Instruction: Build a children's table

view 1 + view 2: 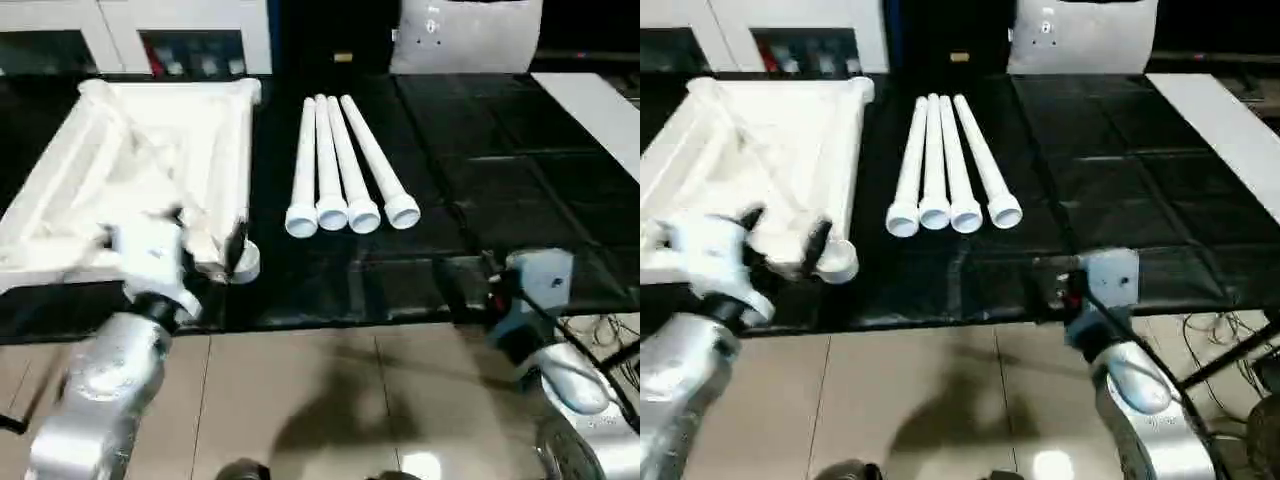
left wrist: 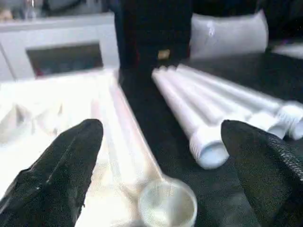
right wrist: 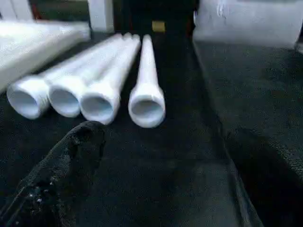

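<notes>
The children's table top [image 1: 150, 150] lies upside down, ribs up, on the left of the black work surface. Several white legs [image 1: 345, 165] lie side by side to its right, threaded ends toward me. My left gripper [image 1: 205, 235] is open and hovers over the top's near right corner socket [image 2: 168, 205], one finger [image 2: 61, 170] on each side of it, touching nothing. My right gripper [image 1: 1060, 280] is open and empty at the surface's near edge, a little short of the legs' ends [image 3: 94, 101] and to their right.
A white cabinet with glass doors [image 1: 150, 40] stands behind the work surface. A pale grey bag [image 1: 465, 35] sits at the back. A white panel [image 1: 600, 110] lies at the far right. Cables [image 1: 600, 330] trail over the tiled floor below it.
</notes>
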Controlling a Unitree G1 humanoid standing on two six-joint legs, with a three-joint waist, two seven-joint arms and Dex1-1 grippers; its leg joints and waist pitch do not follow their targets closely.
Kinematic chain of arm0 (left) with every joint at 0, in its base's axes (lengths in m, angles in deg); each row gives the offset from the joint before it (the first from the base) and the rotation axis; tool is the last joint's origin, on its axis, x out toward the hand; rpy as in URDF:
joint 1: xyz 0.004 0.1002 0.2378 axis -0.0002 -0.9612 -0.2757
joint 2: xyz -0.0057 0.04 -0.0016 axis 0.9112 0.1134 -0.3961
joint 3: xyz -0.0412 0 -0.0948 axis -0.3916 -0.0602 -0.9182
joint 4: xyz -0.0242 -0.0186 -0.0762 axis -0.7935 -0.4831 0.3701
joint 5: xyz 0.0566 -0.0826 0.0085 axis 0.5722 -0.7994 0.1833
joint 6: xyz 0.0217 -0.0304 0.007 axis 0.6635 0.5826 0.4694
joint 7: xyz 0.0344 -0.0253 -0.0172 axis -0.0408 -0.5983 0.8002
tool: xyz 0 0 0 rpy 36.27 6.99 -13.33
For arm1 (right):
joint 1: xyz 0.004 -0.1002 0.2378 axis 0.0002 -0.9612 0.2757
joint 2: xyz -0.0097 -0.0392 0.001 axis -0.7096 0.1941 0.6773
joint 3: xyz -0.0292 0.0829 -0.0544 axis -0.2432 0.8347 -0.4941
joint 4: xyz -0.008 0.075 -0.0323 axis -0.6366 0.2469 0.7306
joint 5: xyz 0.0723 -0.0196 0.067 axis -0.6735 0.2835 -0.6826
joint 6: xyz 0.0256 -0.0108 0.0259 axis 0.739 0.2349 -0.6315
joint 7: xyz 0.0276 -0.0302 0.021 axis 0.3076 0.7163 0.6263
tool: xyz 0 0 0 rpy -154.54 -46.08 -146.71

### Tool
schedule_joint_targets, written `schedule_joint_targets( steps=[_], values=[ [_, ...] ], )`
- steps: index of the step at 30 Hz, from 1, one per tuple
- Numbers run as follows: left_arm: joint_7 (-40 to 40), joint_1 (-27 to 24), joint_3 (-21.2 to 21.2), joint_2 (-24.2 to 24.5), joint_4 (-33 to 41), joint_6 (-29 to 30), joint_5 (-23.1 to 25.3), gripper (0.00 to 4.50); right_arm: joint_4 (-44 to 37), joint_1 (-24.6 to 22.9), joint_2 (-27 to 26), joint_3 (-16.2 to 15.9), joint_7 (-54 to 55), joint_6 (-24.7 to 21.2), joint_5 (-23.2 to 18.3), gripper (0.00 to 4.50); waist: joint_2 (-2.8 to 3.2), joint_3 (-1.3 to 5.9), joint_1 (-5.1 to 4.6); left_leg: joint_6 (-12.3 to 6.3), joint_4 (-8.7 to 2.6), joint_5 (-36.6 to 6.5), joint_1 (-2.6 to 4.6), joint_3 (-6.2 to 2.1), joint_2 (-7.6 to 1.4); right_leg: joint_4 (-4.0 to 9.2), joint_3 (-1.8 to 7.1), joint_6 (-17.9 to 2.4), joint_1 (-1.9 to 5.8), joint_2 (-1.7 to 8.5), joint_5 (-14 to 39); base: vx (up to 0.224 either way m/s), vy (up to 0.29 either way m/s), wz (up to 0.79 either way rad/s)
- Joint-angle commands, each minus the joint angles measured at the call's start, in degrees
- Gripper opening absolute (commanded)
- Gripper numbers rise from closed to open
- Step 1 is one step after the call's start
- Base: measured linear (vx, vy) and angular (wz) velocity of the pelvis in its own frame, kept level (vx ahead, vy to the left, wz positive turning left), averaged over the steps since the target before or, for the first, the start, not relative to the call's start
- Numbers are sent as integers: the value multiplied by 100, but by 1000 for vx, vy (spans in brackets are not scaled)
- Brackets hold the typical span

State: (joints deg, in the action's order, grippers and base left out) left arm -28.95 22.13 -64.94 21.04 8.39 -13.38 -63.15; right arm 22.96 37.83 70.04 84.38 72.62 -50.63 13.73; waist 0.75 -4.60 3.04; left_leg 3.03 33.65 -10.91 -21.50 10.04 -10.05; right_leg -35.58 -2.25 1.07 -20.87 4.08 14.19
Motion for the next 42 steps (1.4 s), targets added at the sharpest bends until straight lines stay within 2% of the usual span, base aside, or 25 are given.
schedule_joint_targets(
  steps=[1,4,5,6,7,8,9,11,13,15,20,25,27,28,30,32,33,34,35,36,37,39,40,41,42],
  values=[
    [53,-66,59,-103,-98,132,145,447,-88,-13,-220,126,222,-316,-107,450,48,286,13,-363,-292,-886,-25,-48,-134,504,392,-828,230,489,-73,0,0,0],
    [18,-130,180,-144,-224,70,445,447,-221,-97,-407,-15,172,-181,9,450,57,285,149,-1079,118,-624,-224,-218,-153,790,748,-975,366,1188,654,-7,21,0],
    [57,-141,184,-174,-187,120,437,447,-292,-153,-473,-66,100,-46,-26,450,92,311,201,-1207,381,-492,-374,-421,-245,859,901,-1011,444,1532,1114,-14,122,-4],
    [119,-129,185,-188,-156,169,400,447,-384,-215,-542,-131,41,-53,-188,450,230,318,223,-1174,291,-350,-383,-541,-347,830,815,-1262,375,1406,1250,3,165,-4],
    [117,-61,186,-168,-185,225,313,447,-472,-182,-365,-496,-121,39,-4,450,364,366,133,-1274,-151,-237,-167,-460,-305,546,329,-1334,231,568,1033,3,165,-4],
    [102,-2,202,-160,-207,233,296,447,-506,-116,-259,-702,-252,-15,30,450,448,436,57,-1398,-212,-44,130,-447,-285,289,93,-1259,4,118,732,14,191,2],
    [82,86,154,-174,-222,253,230,447,-537,17,-234,-850,-321,-177,-9,450,548,426,-100,-1585,-303,44,241,-568,-352,-87,-122,-899,-157,-175,501,-17,186,13],
    [139,221,165,-271,-256,275,281,447,-427,196,-315,-780,-344,-297,-112,450,574,362,-94,-917,-484,-555,74,-559,-445,-150,-106,-544,-112,-61,171,-37,161,14],
    [226,303,215,-407,-307,288,424,447,-202,302,-444,-602,-353,-238,-159,450,495,293,-62,407,-503,-2319,25,-469,-187,192,86,-420,-81,229,100,-77,88,10],
    [239,184,158,-575,-135,368,370,447,-48,374,-507,-401,134,-260,302,450,441,296,-73,738,-470,-3173,73,-473,-116,378,185,-306,-78,366,966,-74,20,2],
    [321,32,197,-507,-187,448,491,447,-129,169,-516,-289,195,-406,57,450,259,204,-173,364,-454,-3215,15,-493,-70,675,290,-88,-65,495,2760,-45,-20,-1],
    [240,115,102,-529,-102,675,485,447,16,245,-610,-425,63,-335,155,450,262,236,-204,135,-474,-2762,-58,-489,-73,650,279,-184,-5,484,2581,0,0,0],
    [201,168,102,-517,-109,737,539,447,81,344,-621,-446,31,-321,231,450,274,253,-229,170,-447,-3275,75,-501,-71,702,258,-106,-30,489,3272,0,0,0],
    [177,197,103,-504,-126,742,546,447,119,388,-623,-460,-2,-319,226,450,347,134,-209,-71,-638,-3623,-400,-677,149,679,-92,121,310,583,4147,0,0,0],
    [136,260,101,-455,-151,744,571,447,291,471,-636,-512,-34,-229,237,450,348,238,-301,-120,-316,-3633,-240,-680,279,873,-230,-64,342,774,4732,28,-1,49],
    [124,290,99,-437,-138,773,568,447,344,514,-629,-540,-22,-189,267,450,381,227,-312,-333,-268,-3258,-296,-692,239,1015,-375,-271,610,828,4379,54,-7,61],
    [108,360,78,-419,-113,846,555,447,476,631,-650,-548,-14,-149,345,450,447,160,-304,-282,-431,-3421,-340,-747,250,964,-501,-241,687,655,4176,62,0,61],
    [109,374,76,-420,-111,862,557,447,492,647,-656,-539,-20,-151,356,450,496,178,-311,-160,-603,-3704,-244,-849,290,826,-556,-293,739,434,3646,62,0,61],
    [93,356,69,-413,-149,822,560,447,561,637,-770,-520,-96,-36,245,450,541,242,-357,-199,-724,-3738,38,-1086,289,656,-547,-372,688,199,2688,129,18,69],
    [72,332,55,-406,-173,791,563,447,609,621,-861,-516,-149,57,168,450,544,244,-394,-327,-776,-3739,146,-1260,286,559,-517,-381,623,109,2282,160,24,65],
    [19,261,63,-359,-161,771,576,447,644,600,-809,-587,-175,127,270,450,589,323,-460,-677,-781,-3451,430,-1593,285,376,-430,-296,537,1,1589,160,24,65],
    [-70,171,43,-300,-139,756,577,447,640,581,-656,-730,-195,183,524,450,570,254,-497,-1095,-822,-3534,563,-2054,360,101,-146,-36,361,-77,1343,139,0,63],
    [-96,145,28,-286,-134,749,568,447,618,575,-587,-785,-200,193,619,450,429,226,-456,-1144,-773,-3282,428,-2112,515,284,128,-19,402,117,1403,137,-16,65],
    [-118,123,2,-274,-145,734,555,447,598,544,-602,-775,-180,242,622,450,374,248,-378,-1048,-625,-2932,311,-1941,686,556,278,-50,533,325,1467,161,-86,79],
    [-143,156,-9,-267,-259,676,552,447,565,519,-589,-716,-94,364,695,450,319,240,-374,-897,-278,-2154,253,-1414,502,806,595,-451,790,529,1184,218,-91,38]
  ],
)
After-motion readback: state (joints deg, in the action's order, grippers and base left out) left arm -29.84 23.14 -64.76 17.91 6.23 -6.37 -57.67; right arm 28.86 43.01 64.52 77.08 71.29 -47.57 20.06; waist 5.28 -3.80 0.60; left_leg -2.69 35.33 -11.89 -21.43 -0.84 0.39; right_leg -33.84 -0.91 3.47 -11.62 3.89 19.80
